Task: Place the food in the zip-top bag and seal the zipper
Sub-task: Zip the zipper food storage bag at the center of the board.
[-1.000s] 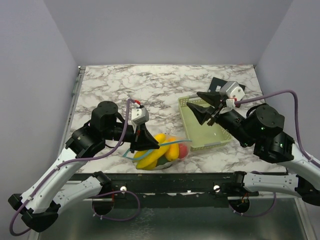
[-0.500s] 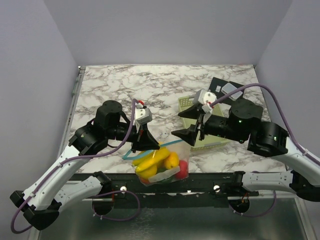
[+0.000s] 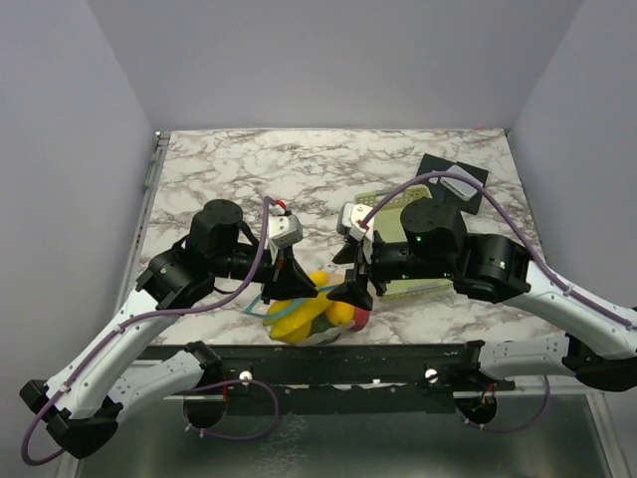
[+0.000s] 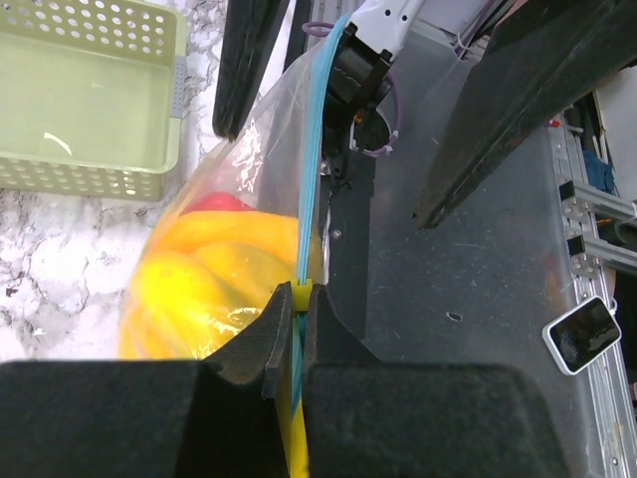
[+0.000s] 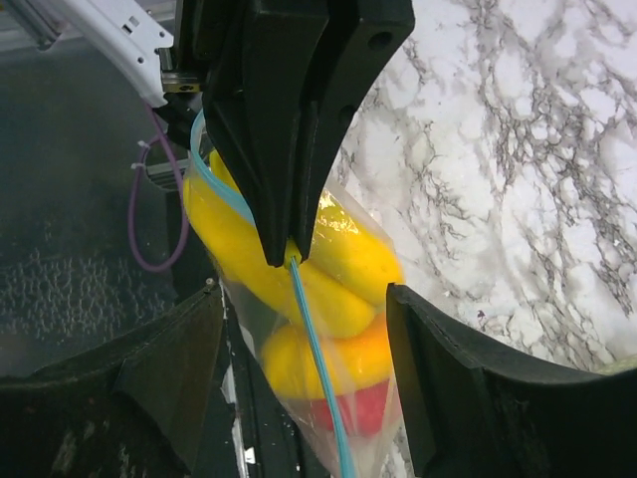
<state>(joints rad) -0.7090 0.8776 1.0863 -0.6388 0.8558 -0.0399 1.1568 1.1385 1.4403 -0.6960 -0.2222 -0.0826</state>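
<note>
At the near edge of the desk [image 3: 299, 169], my left hand [image 4: 301, 299] pinches the blue zipper [image 4: 311, 169] of the bag [image 4: 264, 139], full of food [image 4: 209, 279]. My right hand [image 3: 353, 292] has swung over from the basket [image 4: 90, 177] and stands open around the zipper, so I think sealing comes next.

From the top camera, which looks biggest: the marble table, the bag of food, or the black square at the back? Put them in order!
1. marble table
2. zip-top bag
3. black square, though it sits farther back, so its rank under the bag is unsure.
</note>
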